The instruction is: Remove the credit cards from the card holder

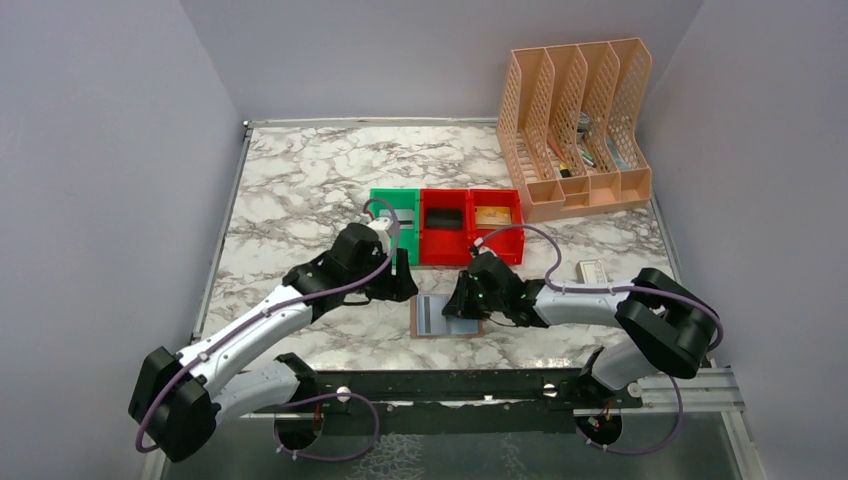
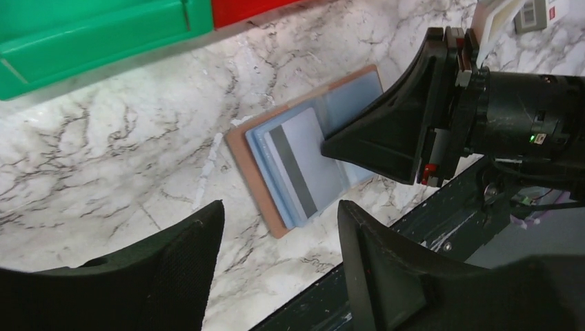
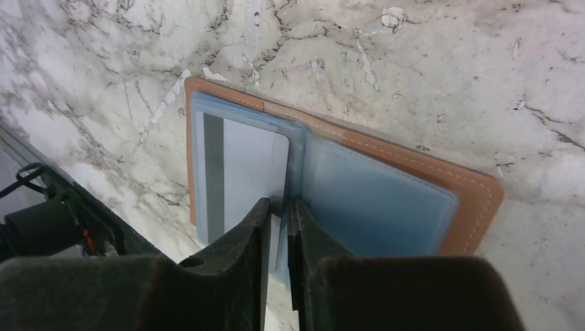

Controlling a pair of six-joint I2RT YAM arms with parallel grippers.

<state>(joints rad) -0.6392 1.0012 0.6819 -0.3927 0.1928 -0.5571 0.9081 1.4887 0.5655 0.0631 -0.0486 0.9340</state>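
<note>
The brown card holder lies open near the table's front edge, its light blue lining facing up. A silver-grey credit card with a dark stripe sticks out of the left pocket; it also shows in the left wrist view. My right gripper is low over the holder, its jaws nearly together on the card's right edge at the fold. My left gripper is open and empty, just left of the holder. In the top view the left gripper and right gripper flank the holder.
A green bin and two red bins stand in a row behind the holder; the right one holds a gold card. A white box lies at the right. A peach file organizer stands back right.
</note>
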